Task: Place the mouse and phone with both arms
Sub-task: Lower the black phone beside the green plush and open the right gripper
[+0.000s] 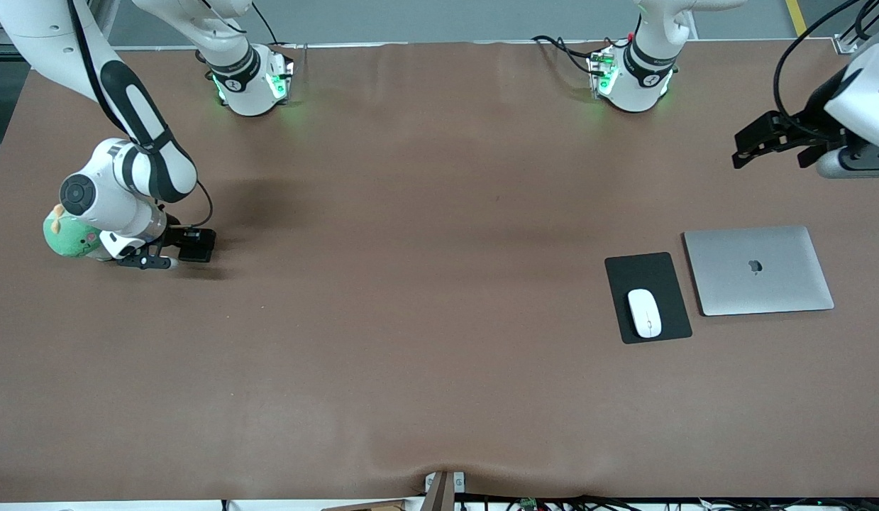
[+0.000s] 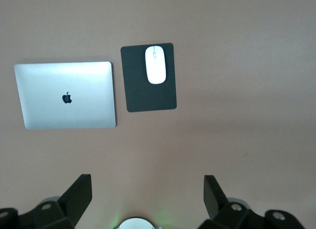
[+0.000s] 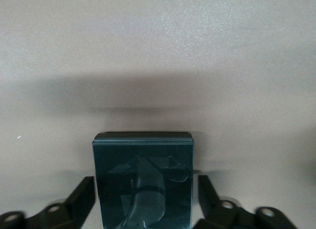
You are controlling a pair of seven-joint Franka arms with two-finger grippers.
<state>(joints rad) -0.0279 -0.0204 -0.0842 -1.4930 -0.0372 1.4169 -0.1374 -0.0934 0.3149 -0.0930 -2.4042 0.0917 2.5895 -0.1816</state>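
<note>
The white mouse lies on a black mat toward the left arm's end of the table; both also show in the left wrist view, the mouse on the mat. The black phone lies on the table at the right arm's end. My right gripper is low over it, open, one finger on each side of the phone with a small gap. My left gripper is open and empty, held high over the table's end, away from the mouse.
A closed silver laptop lies beside the mat, toward the left arm's end. A green plush toy sits right beside the right arm's wrist. Brown tabletop stretches between the two groups.
</note>
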